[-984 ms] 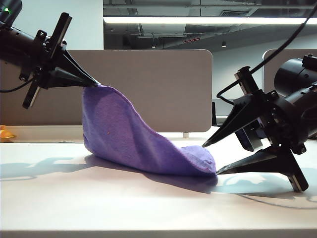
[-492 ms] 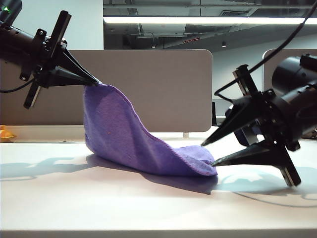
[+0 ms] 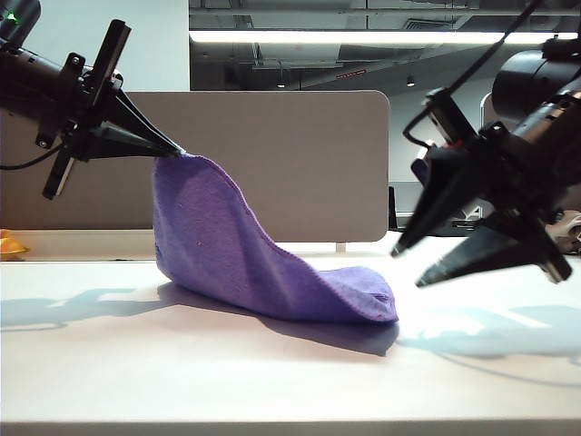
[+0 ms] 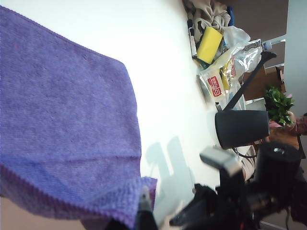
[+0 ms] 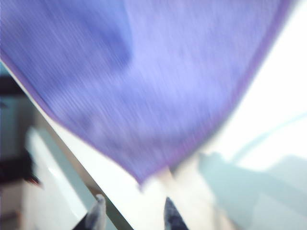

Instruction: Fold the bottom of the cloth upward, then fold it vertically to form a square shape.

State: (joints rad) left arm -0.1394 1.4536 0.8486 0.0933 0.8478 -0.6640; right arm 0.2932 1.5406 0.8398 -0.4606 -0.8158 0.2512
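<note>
Your left tool (image 3: pixel 172 148) stays pinched on one corner of the cloth (image 3: pixel 236 254), holding it raised while the far end lies on the counter (image 3: pixel 272 381). Your right tool (image 3: pixel 407 266), fingers spread and empty, has lifted up and away from the cloth's low corner it was closing on. That corner remains ungripped, so the fold cannot yet proceed.

cloth (image 3: pixel 238 254): purple fuzzy fabric, matt, stitched hem | left gripper (image 3: pixel 174 148): black matt fingers pinching cloth corner | right gripper (image 3: pixel 406 265): black matt, jaws parted just beside cloth | table (image 3: pixel 136 363): smooth white, slight sheen
</note>
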